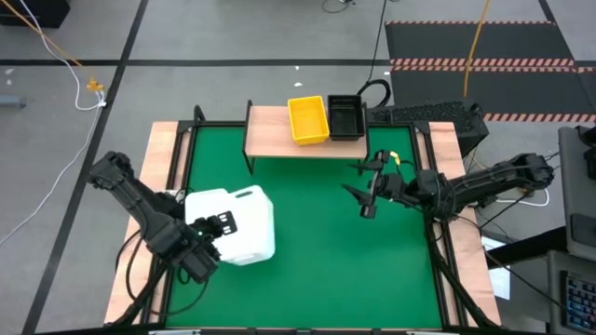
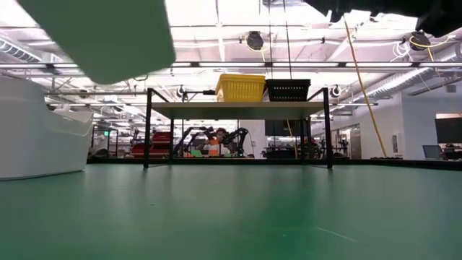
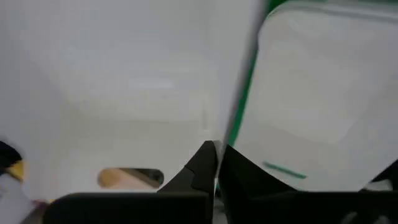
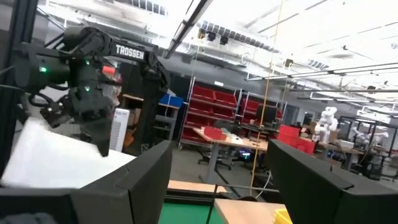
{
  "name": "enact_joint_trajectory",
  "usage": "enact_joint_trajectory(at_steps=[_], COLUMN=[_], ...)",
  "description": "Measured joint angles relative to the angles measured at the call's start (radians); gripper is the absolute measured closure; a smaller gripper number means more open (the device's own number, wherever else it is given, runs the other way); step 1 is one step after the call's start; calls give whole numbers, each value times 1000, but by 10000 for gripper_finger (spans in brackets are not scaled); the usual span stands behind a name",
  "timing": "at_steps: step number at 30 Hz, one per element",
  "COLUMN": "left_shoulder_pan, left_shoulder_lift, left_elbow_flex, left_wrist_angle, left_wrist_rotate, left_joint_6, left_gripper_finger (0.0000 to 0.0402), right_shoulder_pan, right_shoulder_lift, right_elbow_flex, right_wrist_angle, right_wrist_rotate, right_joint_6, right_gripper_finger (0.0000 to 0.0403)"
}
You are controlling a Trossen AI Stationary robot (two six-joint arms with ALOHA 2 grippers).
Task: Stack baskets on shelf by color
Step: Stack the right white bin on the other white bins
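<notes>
My left hand point(image 1: 207, 244) is pinched shut, apparently on the wall of a white solid plastic basket point(image 1: 237, 223) at the green surface's point(image 1: 317, 251) near-left. The light wooden shelf point(image 1: 270, 130), already carrying yellow point(image 1: 307, 119) and black mesh baskets point(image 1: 345, 116), lies far ahead and rightward, its bare end nearest. My right hand point(image 1: 370, 191) hangs partly open and empty mid-surface.

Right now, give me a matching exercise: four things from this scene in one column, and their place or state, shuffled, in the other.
Things
1. yellow basket
2. black basket
3. white baskets
4. right end effector

Places or states
A. on the green mat, at the left end effector
B. open, empty, above the mat
C. middle of the shelf
D. right end of the shelf

Pairs: 1-C, 2-D, 3-A, 4-B
</notes>
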Motion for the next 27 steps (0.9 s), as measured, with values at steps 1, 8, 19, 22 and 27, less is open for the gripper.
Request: enact_joint_trajectory(at_steps=[1,8,19,22,27], left_shoulder_pan=[5,67,150,163,143], left_shoulder_lift=[-2,33,-54,-101,-176], left_elbow_flex=[-5,-136,-161,-161,-161], left_wrist_angle=[0,-4,-3,-3,-2], left_wrist_rotate=[-13,-27,-133,-157,-66], left_joint_6=[16,146,280,280,160], left_gripper_finger=[388,390,385,392,390], right_shoulder_pan=[0,1,0,0,0], right_shoulder_lift=[0,0,0,0,0], right_elbow_flex=[0,0,0,0,0], right_wrist_angle=[0,-1,2,-4,-41], right_wrist_rotate=[0,-51,-51,-51,-50], right_joint_6=[0,1,-4,-6,-10], right_gripper_finger=[145,145,145,145,145])
